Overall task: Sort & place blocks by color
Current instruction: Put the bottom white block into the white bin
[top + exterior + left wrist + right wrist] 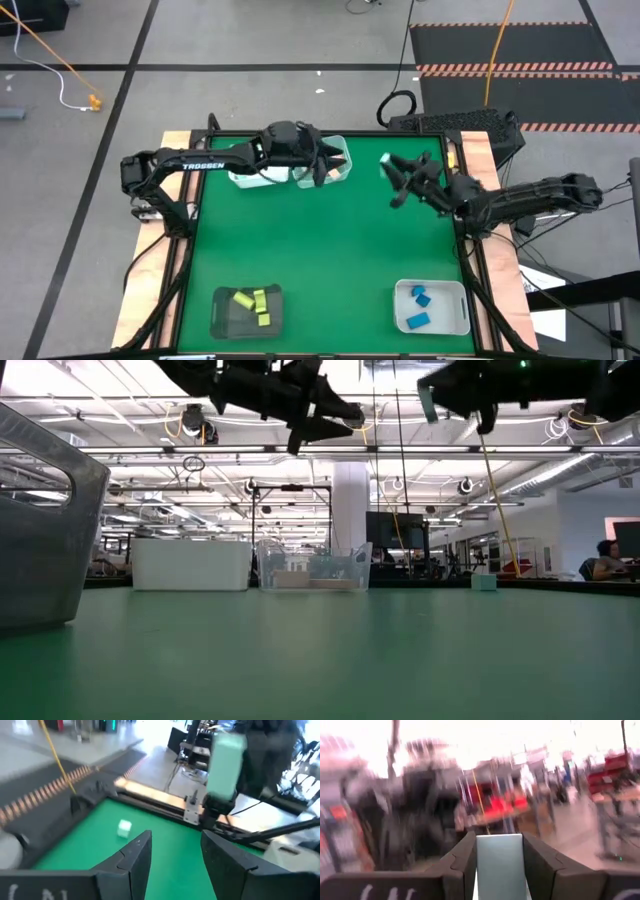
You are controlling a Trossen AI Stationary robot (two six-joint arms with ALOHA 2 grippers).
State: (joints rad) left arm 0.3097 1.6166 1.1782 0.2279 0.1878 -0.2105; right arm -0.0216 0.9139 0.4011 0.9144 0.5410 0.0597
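Note:
My right gripper [392,172] hangs high over the table's far right part, shut on a mint-teal bar [226,762], which also shows between its fingers [500,862]. A second mint-teal block [124,828] lies flat on the green mat near the far right edge [484,582]. My left gripper [175,855] is open and empty, raised above the clear bin [325,165] at the far middle. Yellow-green blocks [252,300] lie in the dark bin, and blue blocks [420,305] in the white bin. My right gripper pinches the mint-teal bar's lower end [220,795] between its two fingers. The bar is lifted clear of the table. In the left wrist view it stands upright, most of its length above the dark fingers [216,812].
The dark bin [222,318] sits at the near left and looms at the low view's left [40,530]. A white bin [458,310] sits at the near right. Another white bin [190,565] stands beside the clear bin [315,568] at the far edge. Bare green mat lies between.

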